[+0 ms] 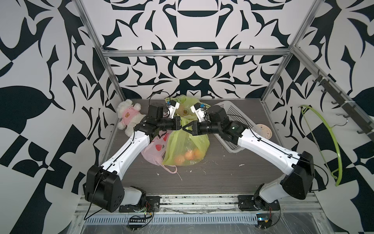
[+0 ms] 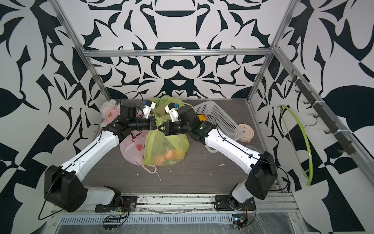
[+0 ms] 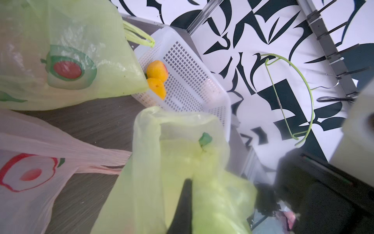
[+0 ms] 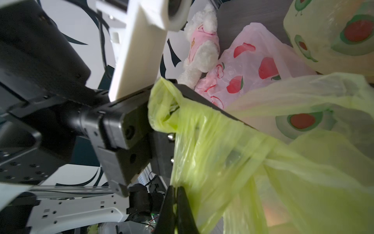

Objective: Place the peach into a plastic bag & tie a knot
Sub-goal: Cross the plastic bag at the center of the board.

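The grey tabletop (image 1: pixel 222 178) carried everything. Both arms reached in from the near edge and met over its middle. A white basket (image 1: pixel 232 113) lay tilted at the far right. A green bag (image 1: pixel 186 145) slumped at the centre, its body on the tabletop and its top drawn up to a gathered neck where the arms met. A pink bag (image 1: pixel 155 150) lay touching its left side. A second green bag (image 1: pixel 187 101) sat behind the arms, and a plush toy (image 1: pixel 129 117) lay at the far left.

The left pincer (image 3: pixel 189 182) was shut on a fold of the green bag's upper film, with plastic bunched on both sides of its dark finger. The right pincer (image 4: pixel 176 190) was also shut, fingers pressed together at the bag's neck. The film ran right against them, so it appeared to be pinched there.

The peaches (image 1: pixel 189 157) lay at the bottom of the green bag, visible through the plastic. Two loose peaches (image 3: pixel 157 77) sat in the white basket.

Judging by this, the placing step looked done and the knot was in hand. No knot showed at the neck. The next move would call for crossing the two held ends and passing one under the other. Tension would be needed on the film, and the thin plastic could slip free.
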{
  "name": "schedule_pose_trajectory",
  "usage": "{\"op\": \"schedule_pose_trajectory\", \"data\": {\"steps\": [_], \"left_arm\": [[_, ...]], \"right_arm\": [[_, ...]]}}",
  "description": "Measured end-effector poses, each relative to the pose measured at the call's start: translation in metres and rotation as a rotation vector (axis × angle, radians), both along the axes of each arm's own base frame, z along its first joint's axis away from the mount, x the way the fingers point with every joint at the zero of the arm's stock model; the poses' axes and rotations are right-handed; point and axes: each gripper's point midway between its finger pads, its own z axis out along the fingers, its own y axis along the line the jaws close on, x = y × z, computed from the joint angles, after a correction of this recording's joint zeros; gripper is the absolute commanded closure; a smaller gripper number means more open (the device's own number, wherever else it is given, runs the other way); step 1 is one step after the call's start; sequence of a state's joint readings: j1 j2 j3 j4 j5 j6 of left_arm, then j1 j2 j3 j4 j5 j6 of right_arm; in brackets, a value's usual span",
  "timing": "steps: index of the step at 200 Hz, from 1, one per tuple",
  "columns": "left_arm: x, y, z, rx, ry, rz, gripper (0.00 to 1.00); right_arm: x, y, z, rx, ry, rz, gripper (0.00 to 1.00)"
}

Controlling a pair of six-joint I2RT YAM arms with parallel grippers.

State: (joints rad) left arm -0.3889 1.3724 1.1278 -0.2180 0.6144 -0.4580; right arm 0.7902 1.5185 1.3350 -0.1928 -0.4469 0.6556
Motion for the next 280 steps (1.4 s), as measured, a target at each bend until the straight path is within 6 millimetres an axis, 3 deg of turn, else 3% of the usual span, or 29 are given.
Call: {"op": "schedule_pose_trajectory", "data": {"steps": [70, 137, 158, 208, 280], "left_arm": [[-0.003, 0.01, -0.017, 0.021, 0.107, 0.042, 0.98], [-0.006, 0.019, -0.033, 0.075, 0.16, 0.067, 0.84], [-0.007, 0.019, -0.034, 0.079, 0.158, 0.066, 0.82], [-0.008, 0.018, -0.032, 0.077, 0.151, 0.055, 0.67], [-0.009, 0.018, -0.03, 0.071, 0.143, 0.046, 0.61]], "right_arm": [[0.019, 0.008, -0.043, -0.142, -0.145, -0.001, 1.0], [0.032, 0.007, -0.067, -0.225, -0.185, -0.026, 1.0], [0.037, 0.002, -0.069, -0.224, -0.164, -0.03, 1.0], [0.04, -0.006, -0.072, -0.218, -0.125, -0.031, 1.0], [0.032, -0.004, -0.074, -0.21, -0.092, 0.005, 1.0]]}}
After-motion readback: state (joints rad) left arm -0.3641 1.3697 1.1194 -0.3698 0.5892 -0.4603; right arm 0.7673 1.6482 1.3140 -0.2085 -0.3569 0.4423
